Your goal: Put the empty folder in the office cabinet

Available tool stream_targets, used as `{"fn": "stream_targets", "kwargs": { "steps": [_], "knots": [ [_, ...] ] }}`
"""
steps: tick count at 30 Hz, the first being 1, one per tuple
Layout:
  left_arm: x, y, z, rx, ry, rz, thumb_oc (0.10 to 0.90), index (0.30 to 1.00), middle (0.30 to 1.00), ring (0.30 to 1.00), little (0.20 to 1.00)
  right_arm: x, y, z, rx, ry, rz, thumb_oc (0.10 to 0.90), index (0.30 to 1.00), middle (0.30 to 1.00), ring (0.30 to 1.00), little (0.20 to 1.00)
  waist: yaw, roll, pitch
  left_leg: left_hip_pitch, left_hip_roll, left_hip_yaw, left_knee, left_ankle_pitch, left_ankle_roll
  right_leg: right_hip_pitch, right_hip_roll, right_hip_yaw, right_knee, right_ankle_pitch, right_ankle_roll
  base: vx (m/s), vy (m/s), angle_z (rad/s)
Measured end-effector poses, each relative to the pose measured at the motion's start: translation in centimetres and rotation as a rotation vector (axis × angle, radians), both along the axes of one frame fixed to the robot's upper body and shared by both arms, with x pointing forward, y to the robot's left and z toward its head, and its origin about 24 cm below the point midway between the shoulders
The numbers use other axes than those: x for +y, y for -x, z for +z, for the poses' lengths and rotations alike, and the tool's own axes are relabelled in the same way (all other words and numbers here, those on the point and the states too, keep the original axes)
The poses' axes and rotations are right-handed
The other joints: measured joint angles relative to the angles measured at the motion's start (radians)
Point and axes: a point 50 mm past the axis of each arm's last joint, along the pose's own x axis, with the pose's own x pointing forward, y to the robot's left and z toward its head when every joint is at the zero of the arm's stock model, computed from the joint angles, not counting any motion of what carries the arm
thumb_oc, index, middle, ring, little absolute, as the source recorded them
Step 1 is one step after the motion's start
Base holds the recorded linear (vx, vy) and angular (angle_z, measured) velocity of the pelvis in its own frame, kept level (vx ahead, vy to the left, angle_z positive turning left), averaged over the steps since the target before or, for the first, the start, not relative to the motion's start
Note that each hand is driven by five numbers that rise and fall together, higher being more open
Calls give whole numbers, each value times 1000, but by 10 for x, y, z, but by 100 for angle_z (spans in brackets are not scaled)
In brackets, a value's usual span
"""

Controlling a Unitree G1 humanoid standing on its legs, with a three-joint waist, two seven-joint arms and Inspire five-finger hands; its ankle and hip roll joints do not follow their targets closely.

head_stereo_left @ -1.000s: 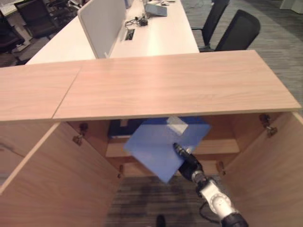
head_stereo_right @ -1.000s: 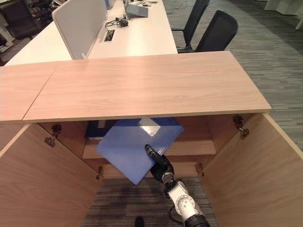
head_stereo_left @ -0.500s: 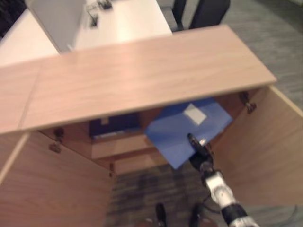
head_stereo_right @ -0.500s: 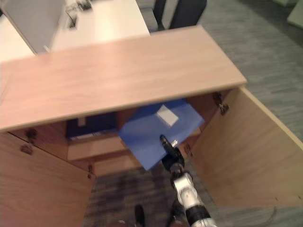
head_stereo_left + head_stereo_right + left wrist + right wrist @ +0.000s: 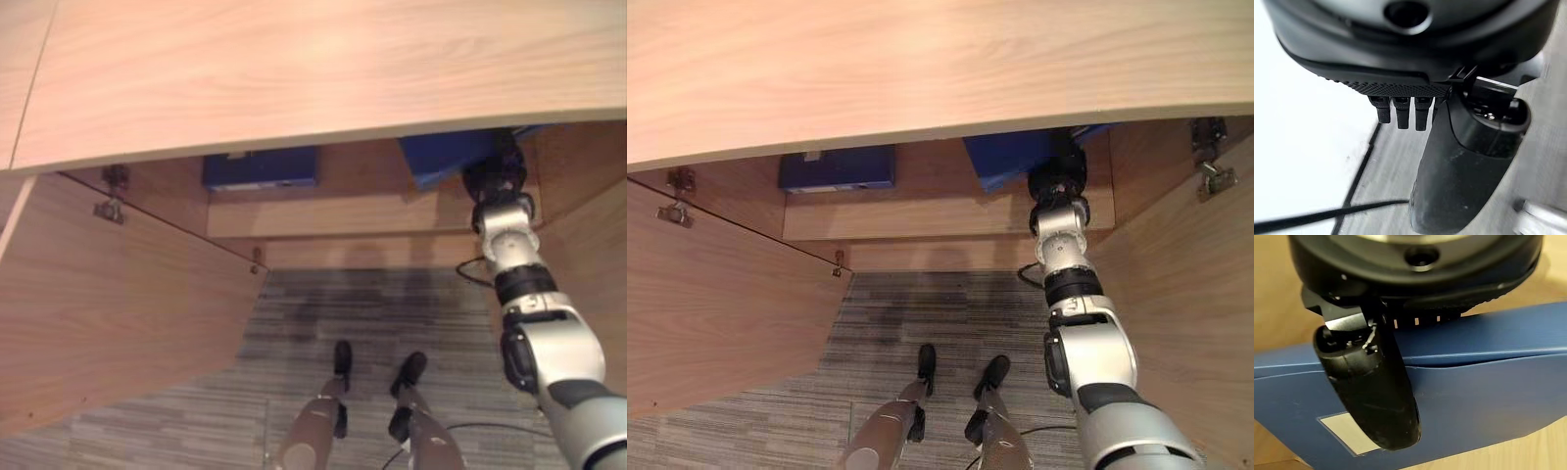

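Right eye view: right hand point(image 5: 1059, 182) pinches blue folder point(image 5: 1004, 157) over cabinet shelf point(image 5: 921, 217)

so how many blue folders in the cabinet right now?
2. One dark blue folder sits on the shelf's left; the blue folder in the right hand is at the shelf's right. The cabinet top may hide more.
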Motion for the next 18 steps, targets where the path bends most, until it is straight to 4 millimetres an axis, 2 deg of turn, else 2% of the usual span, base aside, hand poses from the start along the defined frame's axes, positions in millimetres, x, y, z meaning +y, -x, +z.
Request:
{"fn": "stream_targets", "kwargs": {
  "steps": [2, 5, 6, 8, 9, 10, 11, 12, 13, 14, 16, 18],
  "knots": [
    [-3, -14, 2, -62, 16, -27, 800, 900, 900, 900, 900, 0, -2, 8, 4, -8, -10, 400, 300, 300, 300, 300, 6, 9, 8, 1, -7, -6, 0, 0, 0, -4, -10, 0, 15, -8, -5, 20, 4, 8],
    [-4, -39, 8, -168, 28, -97, 800, 900, 900, 900, 900, -7, -3, 24, -14, -47, -42, 400, 300, 300, 300, 300, 19, 38, 30, 2, -22, -15, 0, 0, 0, -17, -35, -2, 57, -31, -6, 2, -3, 11],
    [-5, -41, 8, -182, 27, -96, 800, 900, 900, 900, 900, -3, -3, 23, -16, -60, -39, 400, 300, 300, 300, 300, 30, 45, 35, 2, -26, -16, 2, 0, 1, -23, -42, -1, 75, -42, -2, -5, -61, 9],
    [-2, -40, 8, -175, -3, -73, 800, 900, 900, 900, 900, -7, -2, 25, -35, -142, -76, 400, 300, 300, 300, 300, 32, 54, 48, 2, -37, -37, 4, 0, 1, -45, -63, -5, 141, -80, 4, -7, -83, 18],
    [2, -38, 6, -159, -18, -49, 800, 900, 900, 900, 900, -20, 0, 23, -17, -175, -108, 400, 300, 300, 300, 300, 47, 60, 49, 2, -41, -52, 5, 0, 1, -47, -72, -13, 160, -94, 5, -33, -75, 51],
    [15, -32, 4, -111, -73, 0, 800, 900, 900, 900, 900, -53, 8, 24, 4, -187, -221, 400, 300, 300, 300, 300, 84, 68, 54, -6, -48, -78, 7, -1, 1, -66, -100, -37, 224, -136, 14, -38, -52, 44],
    [15, -32, 4, -111, -75, 1, 800, 900, 900, 900, 900, -54, 8, 24, 3, -189, -224, 400, 300, 300, 300, 300, 84, 68, 54, -6, -48, -79, 7, -1, 1, -67, -101, -37, 226, -137, 15, -39, -51, 43],
    [28, -27, 6, -91, -110, 11, 800, 900, 900, 900, 900, -71, 15, 36, -48, -221, -291, 400, 300, 300, 300, 300, 115, 65, 57, -33, -56, -84, 8, -1, 1, -117, -123, -38, 286, -169, 23, -30, -11, 18],
    [33, -25, 6, -81, -129, 5, 800, 900, 900, 900, 900, -76, 18, 44, -78, -226, -317, 400, 300, 300, 300, 300, 119, 70, 59, -51, -61, -86, 12, 0, 2, -141, -134, -38, 314, -180, 17, -48, 4, 31],
    [37, -21, 6, -53, -167, -11, 800, 900, 900, 900, 900, -79, 21, 57, -128, -249, -344, 400, 300, 300, 300, 300, 124, 96, 80, -64, -73, -94, 27, 1, 4, -162, -152, -38, 355, -188, 11, -74, 5, 24],
    [36, -19, 6, -41, -170, -19, 800, 900, 900, 900, 900, -78, 21, 59, -144, -269, -343, 400, 300, 300, 300, 300, 133, 119, 98, -72, -89, -97, 42, 0, 6, -183, -177, -29, 401, -205, 6, -58, 13, 16],
    [34, -28, 6, -75, -166, -30, 800, 900, 900, 900, 900, -72, 19, 56, -133, -298, -342, 400, 300, 300, 300, 300, 135, 134, 119, -116, -100, -98, 84, -6, 13, -226, -202, -24, 455, -222, -3, -83, 51, 16]
  ]
}}
